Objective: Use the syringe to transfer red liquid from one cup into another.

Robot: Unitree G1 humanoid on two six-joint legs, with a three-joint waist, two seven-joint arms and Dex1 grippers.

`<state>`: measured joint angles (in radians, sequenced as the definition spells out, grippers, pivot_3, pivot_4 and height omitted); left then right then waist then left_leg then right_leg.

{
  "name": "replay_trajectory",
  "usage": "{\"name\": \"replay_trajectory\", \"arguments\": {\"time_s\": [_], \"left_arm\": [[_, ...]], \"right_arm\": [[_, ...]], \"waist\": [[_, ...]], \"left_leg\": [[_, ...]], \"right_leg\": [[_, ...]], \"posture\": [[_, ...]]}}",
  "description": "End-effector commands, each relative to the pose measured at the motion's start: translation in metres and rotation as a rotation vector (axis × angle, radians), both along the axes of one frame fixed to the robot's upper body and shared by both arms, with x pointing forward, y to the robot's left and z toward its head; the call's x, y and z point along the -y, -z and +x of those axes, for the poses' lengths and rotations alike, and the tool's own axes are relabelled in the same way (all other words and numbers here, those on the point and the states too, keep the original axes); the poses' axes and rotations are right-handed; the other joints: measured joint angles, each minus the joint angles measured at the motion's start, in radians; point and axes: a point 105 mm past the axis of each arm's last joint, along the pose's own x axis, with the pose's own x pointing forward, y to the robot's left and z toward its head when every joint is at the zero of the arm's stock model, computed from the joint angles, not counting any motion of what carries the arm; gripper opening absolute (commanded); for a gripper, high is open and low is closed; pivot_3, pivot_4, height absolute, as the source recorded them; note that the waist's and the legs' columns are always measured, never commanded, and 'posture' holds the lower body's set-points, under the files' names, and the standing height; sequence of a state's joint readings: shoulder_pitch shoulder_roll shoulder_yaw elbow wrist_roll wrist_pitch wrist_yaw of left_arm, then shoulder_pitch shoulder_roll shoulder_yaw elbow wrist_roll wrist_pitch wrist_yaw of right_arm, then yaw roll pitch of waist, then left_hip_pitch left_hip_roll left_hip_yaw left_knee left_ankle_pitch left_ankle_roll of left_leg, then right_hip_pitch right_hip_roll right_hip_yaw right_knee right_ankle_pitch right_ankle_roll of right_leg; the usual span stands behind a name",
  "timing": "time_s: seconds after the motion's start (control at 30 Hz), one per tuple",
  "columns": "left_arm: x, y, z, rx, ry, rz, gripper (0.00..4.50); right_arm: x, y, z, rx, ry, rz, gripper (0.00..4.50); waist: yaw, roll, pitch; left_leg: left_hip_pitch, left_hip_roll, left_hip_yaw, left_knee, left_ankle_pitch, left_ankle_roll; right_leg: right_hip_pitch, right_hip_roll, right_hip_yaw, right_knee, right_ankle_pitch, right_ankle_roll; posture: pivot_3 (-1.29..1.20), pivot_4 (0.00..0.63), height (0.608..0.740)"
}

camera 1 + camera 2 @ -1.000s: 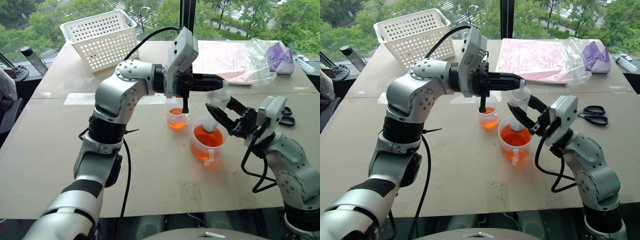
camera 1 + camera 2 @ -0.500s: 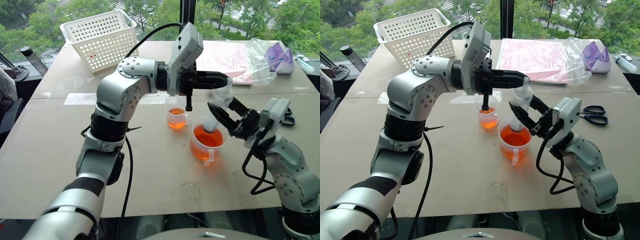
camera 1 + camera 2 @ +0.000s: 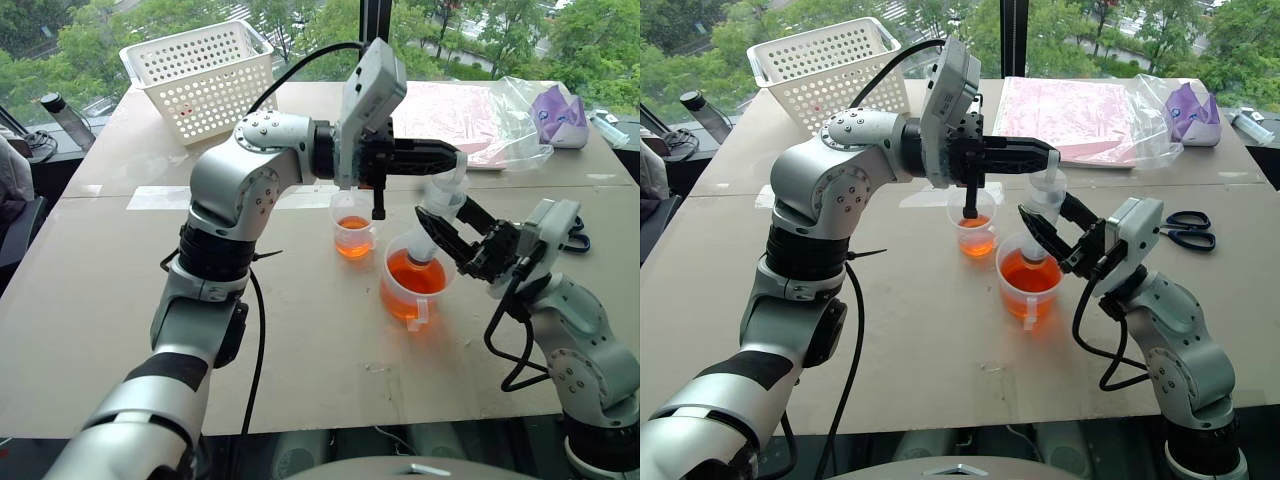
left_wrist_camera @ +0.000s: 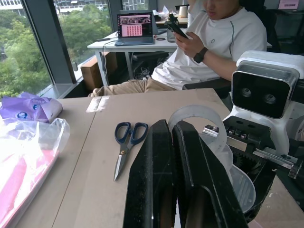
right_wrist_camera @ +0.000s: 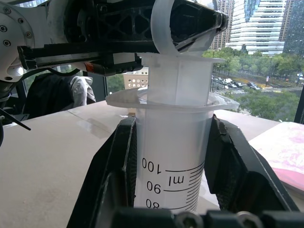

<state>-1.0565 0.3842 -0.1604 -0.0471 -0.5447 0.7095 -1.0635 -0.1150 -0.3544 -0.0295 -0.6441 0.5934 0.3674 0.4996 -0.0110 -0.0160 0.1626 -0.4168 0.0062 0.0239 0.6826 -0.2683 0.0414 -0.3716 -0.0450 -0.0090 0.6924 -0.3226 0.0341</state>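
The syringe (image 5: 173, 156) tip is hidden inside the handled measuring cup (image 3: 412, 283) of red liquid (image 3: 416, 273) on the tabletop (image 3: 100, 280). Little has changed since a second ago. The barrel is gripped by the right jaws (image 3: 440, 228); the left jaws (image 3: 445, 158) are closed at the white plunger ring (image 4: 199, 118). The small cup (image 3: 353, 232) stands just beside.

On the table (image 3: 100, 290), the handled cup (image 3: 412, 283) sits right of and nearer than the small cup (image 3: 353, 237). The syringe (image 3: 434, 225) stands in the handled cup. A basket (image 3: 203, 75) lies far behind left; scissors (image 3: 1185, 228) lie right.
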Motion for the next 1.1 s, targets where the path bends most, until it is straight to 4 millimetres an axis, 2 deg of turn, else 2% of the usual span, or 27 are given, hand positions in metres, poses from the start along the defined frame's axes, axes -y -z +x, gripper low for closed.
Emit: {"name": "replay_trajectory", "arguments": {"time_s": [0.03, 0.5, 0.57, 0.6, 0.63, 0.67, 0.73, 0.9, 1.1], "left_arm": [[-0.008, -0.031, -0.005, 0.096, -0.022, -0.091, 0.01], [-0.006, -0.028, -0.005, 0.056, -0.016, -0.082, 0.01], [-0.007, -0.024, -0.011, 0.048, 0.024, -0.061, 0.01], [-0.008, -0.023, -0.012, 0.045, 0.031, -0.056, 0.57], [-0.008, -0.022, -0.012, 0.046, 0.023, -0.058, 0.80], [-0.008, -0.023, -0.009, 0.052, 0.006, -0.059, 1.21], [-0.011, -0.018, -0.010, 0.067, 0.015, -0.022, 2.21], [-0.022, -0.008, -0.007, 0.089, 0.011, 0.044, 2.21], [-0.032, -0.006, -0.009, 0.075, 0.016, 0.071, 2.21]], "right_arm": [[-0.006, 0.008, -0.004, -0.022, -0.038, -0.025, 1.49], [-0.007, 0.006, -0.005, -0.007, -0.027, -0.033, 1.49], [-0.008, 0.003, -0.004, 0.005, -0.024, -0.032, 1.49], [-0.007, 0.001, -0.004, 0.011, -0.022, -0.030, 1.49], [-0.007, -0.001, -0.003, 0.017, -0.020, -0.029, 1.49], [-0.006, -0.002, -0.003, 0.021, -0.018, -0.028, 1.49], [-0.004, -0.005, -0.002, 0.030, -0.013, -0.023, 1.49], [-0.001, -0.011, -0.002, 0.043, -0.009, -0.011, 1.49], [0.007, -0.018, -0.006, 0.052, -0.009, -0.014, 1.49]], "waist": [[0.000, 0.000, 0.000], [0.000, 0.000, 0.000], [0.000, 0.000, 0.000], [0.000, 0.000, 0.000], [-0.001, 0.000, 0.000], [-0.001, 0.000, 0.000], [-0.001, 0.000, 0.000], [0.000, 0.000, 0.000], [0.001, 0.000, 0.000]], "left_leg": [[0.000, 0.000, 0.000, 0.000, 0.000, 0.000], [0.000, 0.000, 0.000, 0.000, 0.000, 0.000], [0.000, 0.000, 0.000, 0.000, 0.000, 0.000], [0.000, 0.000, 0.000, 0.000, 0.000, 0.000], [0.000, 0.000, 0.000, 0.000, 0.000, 0.000], [0.000, 0.000, 0.000, 0.000, 0.000, 0.000], [0.000, 0.000, 0.000, 0.000, 0.000, 0.000], [0.000, 0.000, 0.000, 0.000, 0.000, 0.000], [0.000, 0.000, 0.000, 0.000, 0.000, 0.000]], "right_leg": [[0.000, 0.000, 0.000, 0.000, 0.000, 0.000], [0.000, 0.000, 0.000, 0.000, 0.000, 0.000], [0.000, 0.000, 0.000, 0.000, 0.000, 0.000], [0.000, 0.000, 0.000, 0.000, 0.000, 0.000], [0.000, 0.000, 0.000, 0.000, 0.000, 0.000], [0.000, 0.000, 0.000, 0.000, 0.000, 0.000], [0.000, 0.000, 0.000, 0.000, 0.000, 0.000], [0.000, 0.000, 0.000, 0.000, 0.000, 0.000], [0.000, 0.000, 0.000, 0.000, 0.000, 0.000]], "posture": [[0.00, 0.150, 0.740], [0.00, 0.150, 0.740], [0.00, 0.150, 0.740], [0.00, 0.150, 0.740], [0.00, 0.150, 0.740], [0.00, 0.150, 0.740], [0.00, 0.150, 0.740], [0.00, 0.150, 0.740], [0.00, 0.150, 0.740]]}}
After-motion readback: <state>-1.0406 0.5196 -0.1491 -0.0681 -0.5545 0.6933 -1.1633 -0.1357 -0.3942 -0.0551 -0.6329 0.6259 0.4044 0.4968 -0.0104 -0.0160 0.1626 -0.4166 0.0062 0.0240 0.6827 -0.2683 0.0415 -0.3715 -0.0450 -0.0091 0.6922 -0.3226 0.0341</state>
